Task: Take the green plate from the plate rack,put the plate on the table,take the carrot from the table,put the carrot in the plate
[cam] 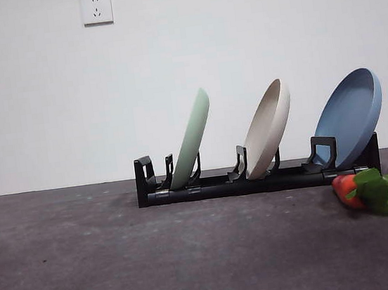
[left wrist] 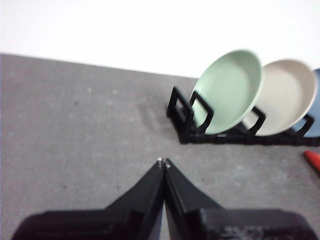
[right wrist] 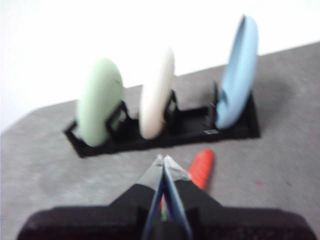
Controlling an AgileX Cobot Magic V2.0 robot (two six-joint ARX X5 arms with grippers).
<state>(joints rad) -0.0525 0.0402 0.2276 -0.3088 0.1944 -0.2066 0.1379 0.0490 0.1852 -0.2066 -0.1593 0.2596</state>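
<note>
The green plate [cam: 192, 139] stands tilted in the left slot of the black plate rack [cam: 255, 177], on the dark grey table [cam: 124, 267]. It also shows in the left wrist view [left wrist: 229, 91] and the right wrist view [right wrist: 99, 102]. The carrot [cam: 370, 193] lies on the table in front of the rack's right end, leafy top toward the right. My left gripper [left wrist: 163, 162] is shut and empty, some way short of the rack [left wrist: 200, 131]. My right gripper [right wrist: 163, 159] is shut and empty, some way short of the carrot [right wrist: 202, 167]. Neither gripper shows in the front view.
A beige plate [cam: 269, 130] stands in the rack's middle slot and a blue plate [cam: 350, 119] in the right slot. Two wall sockets [cam: 96, 8] sit high on the white wall behind.
</note>
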